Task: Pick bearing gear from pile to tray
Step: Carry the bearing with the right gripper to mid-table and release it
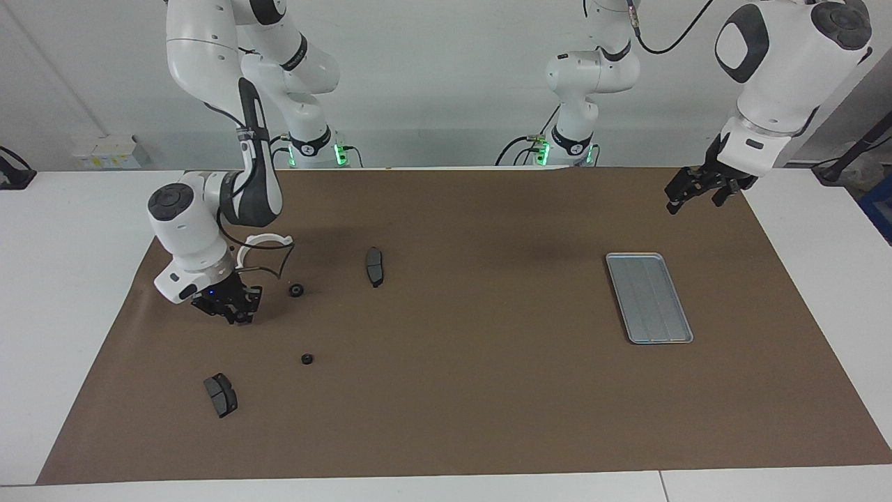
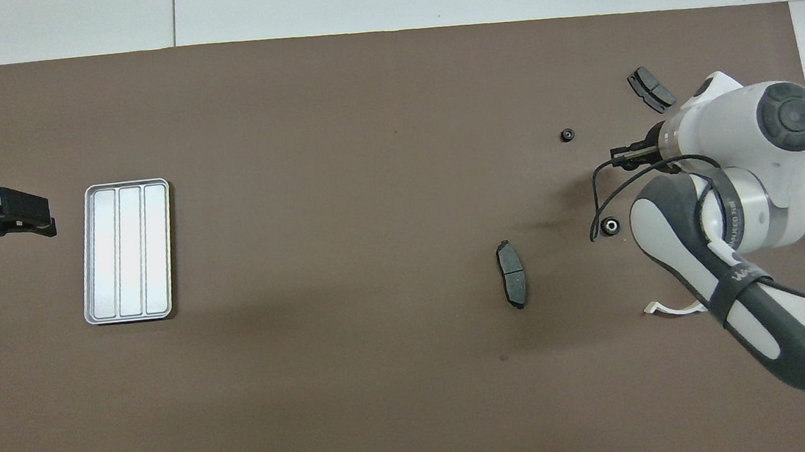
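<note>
The gears we are after are tiny black rounds with a hole in the middle. They lie among the loose parts, well apart from the ridged silver tray point(image 1: 649, 298), toward the right arm's end of the table. One black gear point(image 1: 240, 318) sits at the tips of the right gripper point(image 1: 237, 315), just over the brown mat point(image 1: 474, 390). The fingers are drawn close on it, as far as we can tell. A second gear point(image 1: 297, 290) and a third gear point(image 1: 306, 359) rest on the mat, with two grey brake pads point(image 1: 374, 266) and a white bracket point(image 1: 263, 242) close by. The left gripper point(image 1: 690, 192) waits over the mat's corner near the tray, fingers apart and empty. We see lettering on the right arm's band point(image 2: 730, 213) but cannot read it.
</note>
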Controlling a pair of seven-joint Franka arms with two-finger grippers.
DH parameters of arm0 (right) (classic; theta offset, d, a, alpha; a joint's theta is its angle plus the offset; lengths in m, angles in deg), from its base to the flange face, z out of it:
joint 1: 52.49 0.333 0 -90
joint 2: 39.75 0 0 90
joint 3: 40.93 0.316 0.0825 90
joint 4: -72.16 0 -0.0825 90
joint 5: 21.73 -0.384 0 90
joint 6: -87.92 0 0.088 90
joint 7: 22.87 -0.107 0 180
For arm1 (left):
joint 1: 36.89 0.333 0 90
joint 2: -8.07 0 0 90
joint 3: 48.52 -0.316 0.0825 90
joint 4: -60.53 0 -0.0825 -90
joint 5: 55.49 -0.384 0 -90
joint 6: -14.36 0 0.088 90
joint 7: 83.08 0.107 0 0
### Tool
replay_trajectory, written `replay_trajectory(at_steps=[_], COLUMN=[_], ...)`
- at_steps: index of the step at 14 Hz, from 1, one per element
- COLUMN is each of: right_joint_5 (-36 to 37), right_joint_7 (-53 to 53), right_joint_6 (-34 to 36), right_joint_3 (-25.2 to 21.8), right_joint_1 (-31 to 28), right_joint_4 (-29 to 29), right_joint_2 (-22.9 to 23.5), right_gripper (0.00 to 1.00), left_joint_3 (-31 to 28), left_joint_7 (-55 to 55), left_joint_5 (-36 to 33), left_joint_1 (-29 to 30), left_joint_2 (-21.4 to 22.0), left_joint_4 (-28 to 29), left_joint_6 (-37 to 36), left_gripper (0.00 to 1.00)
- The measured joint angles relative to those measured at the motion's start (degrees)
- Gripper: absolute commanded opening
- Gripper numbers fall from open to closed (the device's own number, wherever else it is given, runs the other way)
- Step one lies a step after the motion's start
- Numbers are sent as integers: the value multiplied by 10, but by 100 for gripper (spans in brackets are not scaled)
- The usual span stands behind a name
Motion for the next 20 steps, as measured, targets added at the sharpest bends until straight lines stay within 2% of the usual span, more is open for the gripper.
replay_trajectory(at_steps=[6, 8, 11, 15, 16, 17, 18, 19, 20], right_joint_5=[-1, -1, -1, -1, -1, -1, -1, -1, 0], right_joint_7=[-248, -334, -460, -550, -562, -568, -571, -572, -572], right_joint_6=[0, 0, 0, 0, 0, 1, 5, 13, 26], right_joint_3=[2, 2, 2, 1, 1, 1, 1, 1, 1], right_joint_1=[130, 180, 254, 316, 328, 339, 347, 352, 353], right_joint_4=[24, 57, 117, 190, 195, 195, 195, 195, 198], right_joint_2=[10, 37, 100, 161, 165, 166, 166, 166, 166], right_gripper=[0, 0, 0, 1, 9, 30, 76, 92, 96], left_joint_3=[0, 0, 0, 0, 0, 0, 0, 0, 0], left_joint_7=[0, 0, 0, 0, 0, 0, 0, 0, 0], left_joint_5=[0, 0, 0, 0, 0, 0, 0, 0, 0], left_joint_1=[0, 0, 0, 0, 0, 0, 0, 0, 0], left_joint_2=[0, 0, 0, 0, 0, 0, 0, 0, 0], left_joint_4=[0, 0, 0, 0, 0, 0, 0, 0, 0], left_joint_6=[0, 0, 0, 0, 0, 0, 0, 0, 0], left_gripper=[100, 100, 100, 100, 100, 100, 100, 100, 100])
